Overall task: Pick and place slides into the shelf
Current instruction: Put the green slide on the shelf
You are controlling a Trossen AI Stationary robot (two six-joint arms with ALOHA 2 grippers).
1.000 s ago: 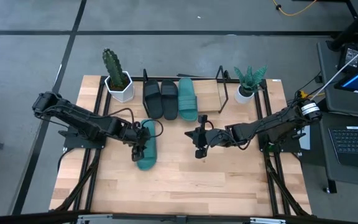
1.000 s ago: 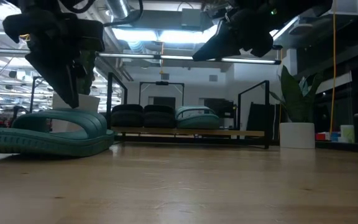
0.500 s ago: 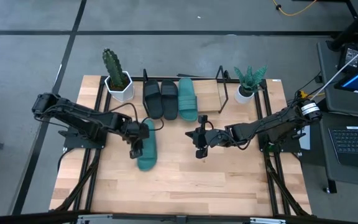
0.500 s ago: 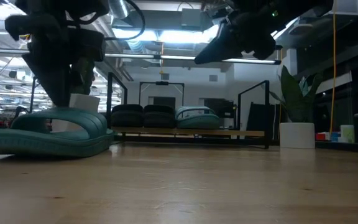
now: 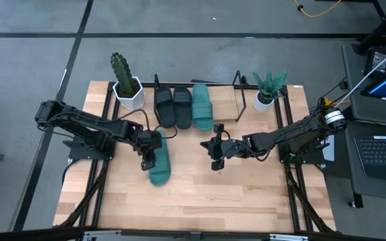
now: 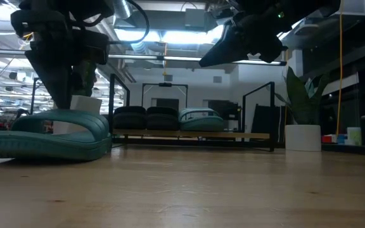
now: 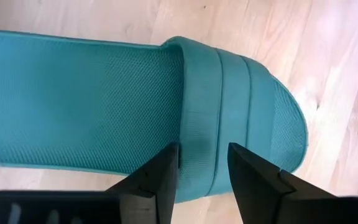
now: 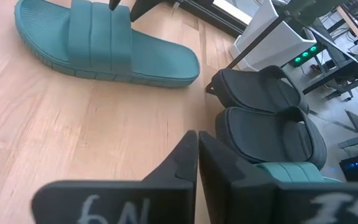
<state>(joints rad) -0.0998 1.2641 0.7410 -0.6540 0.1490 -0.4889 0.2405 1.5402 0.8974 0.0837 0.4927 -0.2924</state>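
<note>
Left gripper [image 5: 148, 155] stood over loose teal slide [image 5: 158, 161] at table centre-left, fingers [image 7: 160, 177] parted astride its strap, right gripper [image 5: 215, 153] hovered just right of table centre, fingers nearly closed, empty, shelf [image 5: 226, 110] at twelve o'clock held three slides.

Two dark, jointed robot arms trail black cables. The right hand [image 8: 197, 163] has flat black fingers. Pale handwritten marks sit behind them.

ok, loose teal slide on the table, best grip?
Take the teal slide by its wide strap, coming straight down from above. It lies flat, sole down, and the strap arches clear of the footbed, so one finger can go under it and one outside. The left gripper is already there, fingers open, straddling the strap's edge.
</note>
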